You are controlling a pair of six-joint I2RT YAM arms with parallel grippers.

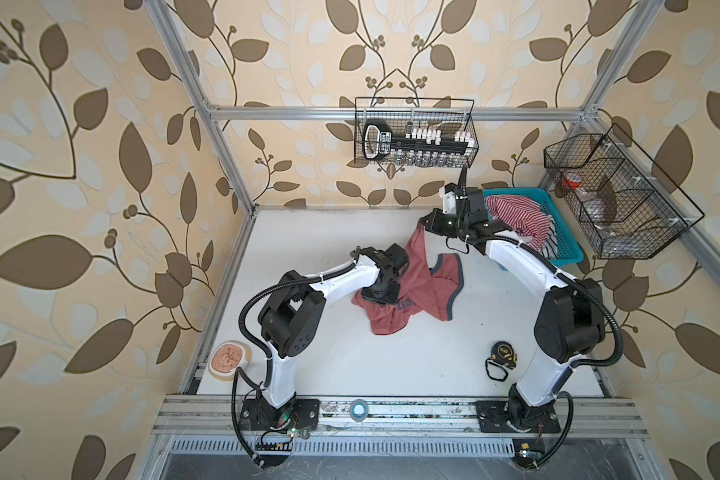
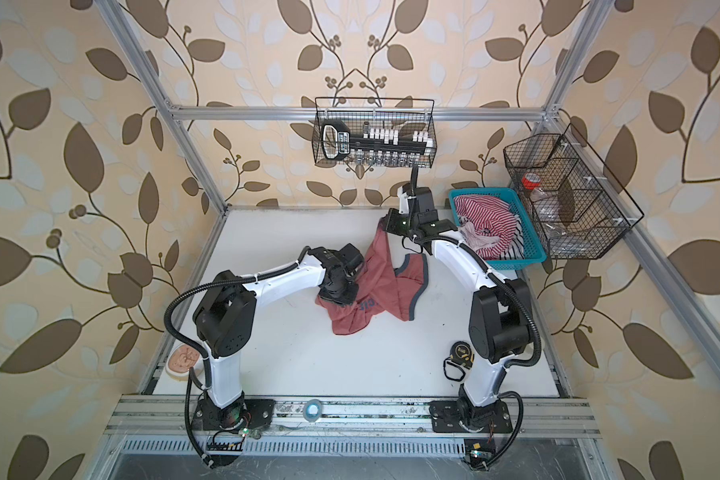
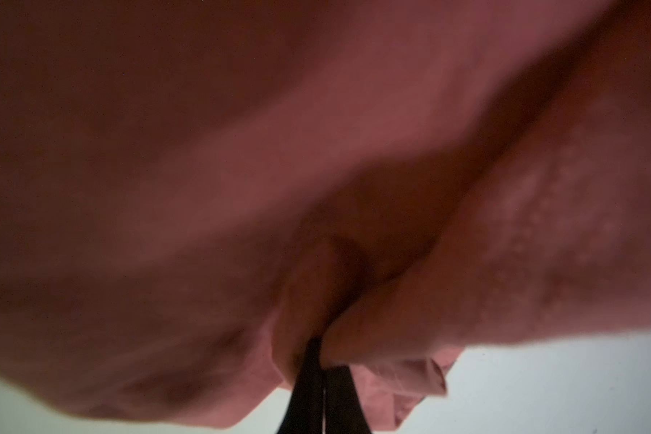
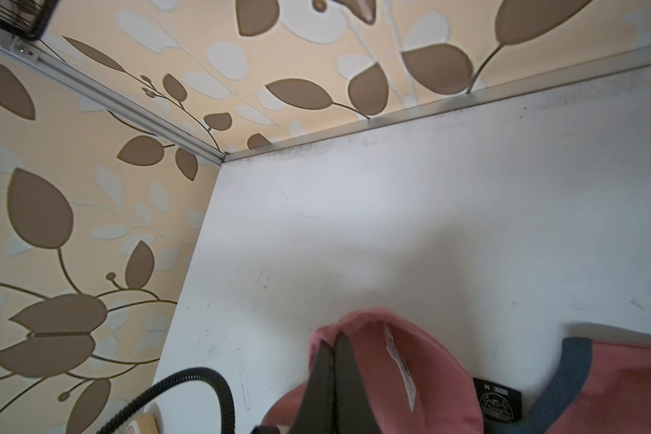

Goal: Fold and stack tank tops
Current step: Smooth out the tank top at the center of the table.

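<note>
**Red top held by both grippers**

The red tank top was seen near the middle of the white table, a bit toward the back. It was all bunched up & not folded. The L gripper was pressed shut on a fold of the red cloth, low down by the table. In the L wrist view nearly the whole pic was filled w/ red cloth. The R gripper was shut tight on another edge of the same top, nearer the back of the table. That edge was held up higher, so the cloth was pulled into a slope between the 2 grippers. The blue-grey trim of the top was seen on the R side. A white tag & a black size label were shown in the R wrist view. The striped tank top was piled in the blue basket at the back R corner, & other cloth was seen in there too. A black & yellow tape measure was seen on the table by the R arm, well apart from the red top.
</note>
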